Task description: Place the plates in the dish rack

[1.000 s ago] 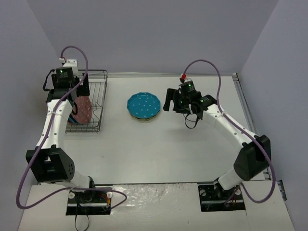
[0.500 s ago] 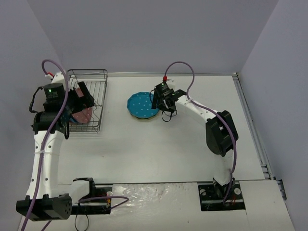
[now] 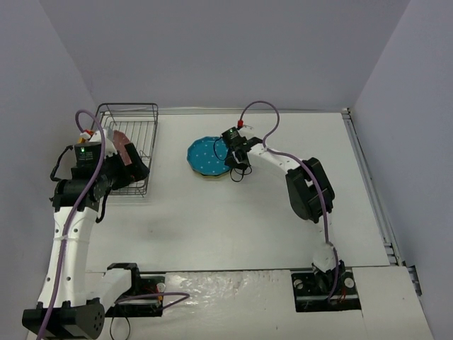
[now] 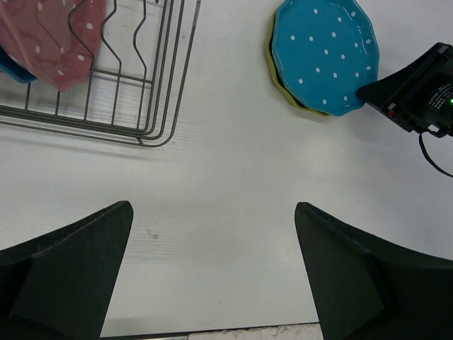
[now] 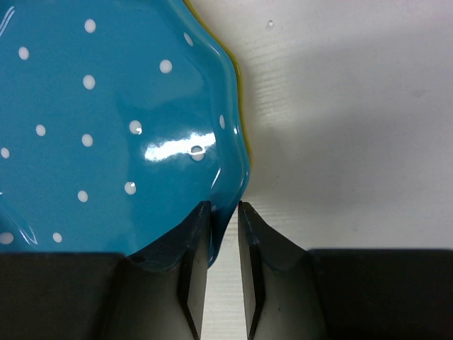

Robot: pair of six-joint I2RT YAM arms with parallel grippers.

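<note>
The left arm (image 3: 65, 234) is raised from its base at the near left and bent toward the far left. The left pincer (image 4: 212, 212) is held above the desk (image 4: 233, 177) with its jaws spread wide and nothing between them. The right arm (image 3: 304, 185) is reached far and leftward. The right pincer (image 5: 221, 209) is set low, its jaws closed narrowly on the rim of the teal plate (image 5: 106, 127).

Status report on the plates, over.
Right hand pinching rim of teal-blue dotted scalloped plate. Left hand open near dark wire dish rack. Nothing in the way.

Two teal plates (image 4: 325, 53), one pink plate (image 4: 49, 35), one yellow plate (image 4: 270, 57), one dish rack (image 4: 159, 106)
</note>
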